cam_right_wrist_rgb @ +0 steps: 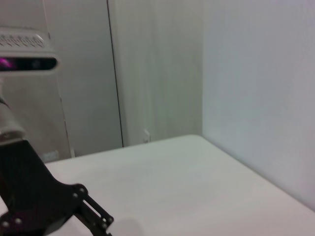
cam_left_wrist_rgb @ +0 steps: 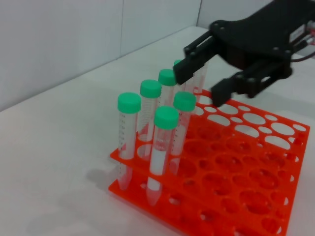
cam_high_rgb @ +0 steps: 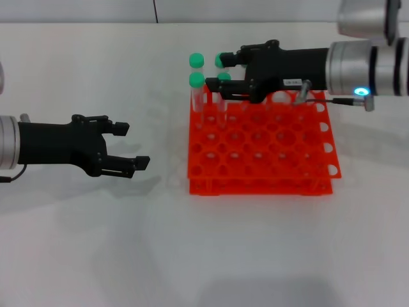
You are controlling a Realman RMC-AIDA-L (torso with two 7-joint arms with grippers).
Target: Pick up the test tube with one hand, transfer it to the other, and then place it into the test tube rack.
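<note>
Between the spread fingers of the right gripper (white sticker, blue light) stands the test tube, seated near the far-left corner of the test tube rack among five green-capped tubes. Well left hovers the left gripper, jaws apart and empty.
</note>
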